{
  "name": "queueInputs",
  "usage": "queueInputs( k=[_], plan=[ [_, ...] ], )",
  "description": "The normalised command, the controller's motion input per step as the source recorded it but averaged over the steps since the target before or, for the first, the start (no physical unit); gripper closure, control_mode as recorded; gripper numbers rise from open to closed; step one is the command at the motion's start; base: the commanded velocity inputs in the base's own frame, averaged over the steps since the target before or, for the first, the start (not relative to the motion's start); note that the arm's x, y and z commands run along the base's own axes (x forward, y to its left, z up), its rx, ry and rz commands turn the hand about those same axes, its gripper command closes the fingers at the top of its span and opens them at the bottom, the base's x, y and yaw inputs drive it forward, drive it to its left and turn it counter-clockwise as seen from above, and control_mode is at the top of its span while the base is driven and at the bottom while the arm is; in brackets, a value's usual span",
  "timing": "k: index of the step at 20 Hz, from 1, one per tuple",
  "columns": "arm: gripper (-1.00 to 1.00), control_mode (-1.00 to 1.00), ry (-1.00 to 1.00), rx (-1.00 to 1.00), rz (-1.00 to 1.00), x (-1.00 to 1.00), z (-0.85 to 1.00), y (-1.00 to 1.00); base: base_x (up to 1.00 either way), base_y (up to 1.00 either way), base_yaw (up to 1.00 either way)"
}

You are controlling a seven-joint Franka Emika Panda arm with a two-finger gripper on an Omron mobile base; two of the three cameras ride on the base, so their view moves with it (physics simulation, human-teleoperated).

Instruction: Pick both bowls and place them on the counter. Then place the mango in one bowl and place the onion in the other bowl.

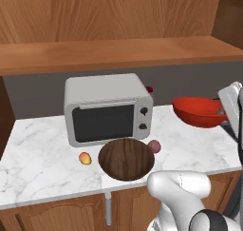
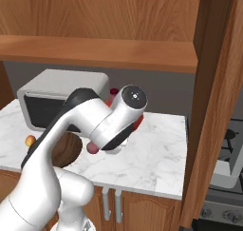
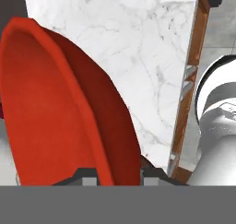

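- Your gripper (image 3: 113,176) was clamped on the rim of the red bowl (image 1: 199,111); in the hand view one dark fingertip sat on each side of the rim
- The red bowl hung clear of the counter (image 1: 42,163), over its right part, right of the microwave (image 1: 108,109); in the left base view it sat level, held at its right edge
- In the hand view the same bowl (image 3: 60,108) ran as a big red arc across the left, with veined marble (image 3: 138,43) beyond it
- The brown wood-grained bowl (image 1: 126,159) rested on the marble near the front edge, just in front of the microwave door
- The mango (image 1: 85,158) lay on the counter just left of the brown bowl, not touching
- The onion (image 1: 154,146) lay at the brown bowl's right rear edge, right by it; you could not tell from these views whether they touched
- In the right base view the arm hid most of the bowls; the mango (image 2: 30,140) showed at the far left
- No readable writing or brand on the microwave; its panel showed two dark knobs (image 1: 143,118), no legible marks
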Motion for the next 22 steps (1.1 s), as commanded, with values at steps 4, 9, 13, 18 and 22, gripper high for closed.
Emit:
queueInputs(
  k=[4,9,13,18,22],
  plan=[
    [1.00,-1.00,0.08,0.00,0.00,0.38,-0.51,-0.02,0.00,0.00,0.00],
    [1.00,-1.00,0.00,0.00,0.00,0.45,-0.37,-0.01,0.00,0.00,0.00],
    [1.00,-1.00,0.01,0.00,0.00,0.44,-0.37,-0.14,0.00,0.00,0.00],
    [1.00,-1.00,0.09,0.02,0.00,0.39,-0.46,-0.19,0.00,0.00,0.00],
    [1.00,-1.00,0.11,0.05,0.00,0.29,-0.53,-0.13,0.00,0.00,0.00]
  ],
)
